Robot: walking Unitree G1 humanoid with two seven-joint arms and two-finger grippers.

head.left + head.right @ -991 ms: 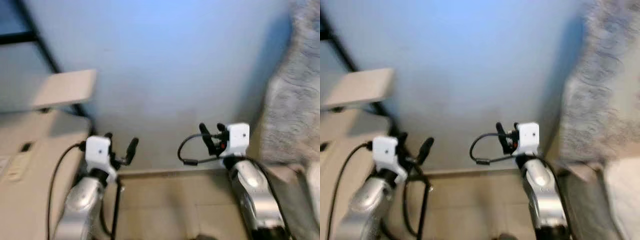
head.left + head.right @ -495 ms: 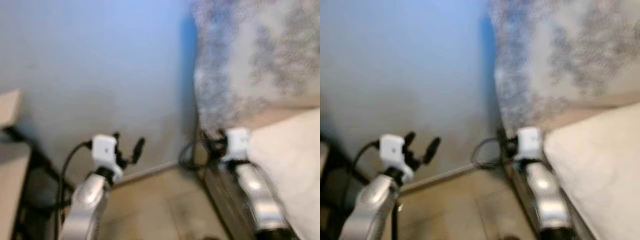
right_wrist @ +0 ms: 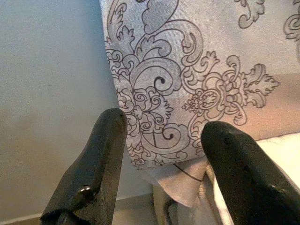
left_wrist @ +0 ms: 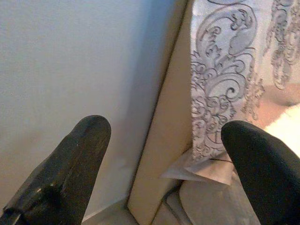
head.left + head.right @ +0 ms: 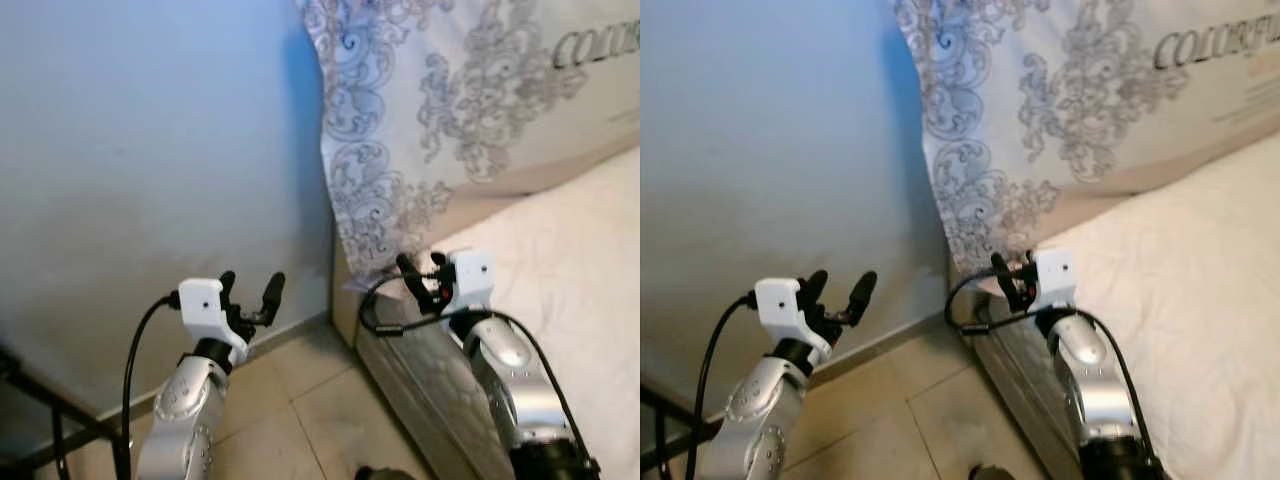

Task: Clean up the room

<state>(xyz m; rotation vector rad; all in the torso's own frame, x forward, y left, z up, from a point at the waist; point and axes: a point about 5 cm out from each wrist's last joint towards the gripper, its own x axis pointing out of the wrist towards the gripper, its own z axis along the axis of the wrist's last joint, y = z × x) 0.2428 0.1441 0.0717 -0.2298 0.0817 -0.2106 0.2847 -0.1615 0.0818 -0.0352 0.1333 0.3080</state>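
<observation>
The robot is facing a pale wall [image 5: 150, 150] beside a bed [image 5: 590, 260]. A patterned pillow [image 5: 440, 110] is at the bed's corner. The left gripper [image 5: 248, 295] and right gripper [image 5: 422, 272] are both hovering wide apart, holding nothing, the left above the tiled floor [image 5: 300, 410], the right over the bed's edge.

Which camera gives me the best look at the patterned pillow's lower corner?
The right wrist view: the patterned pillow corner sits close between the open right gripper fingers. The left wrist view shows it farther off; the eye views show more of the pillow, smaller.
</observation>
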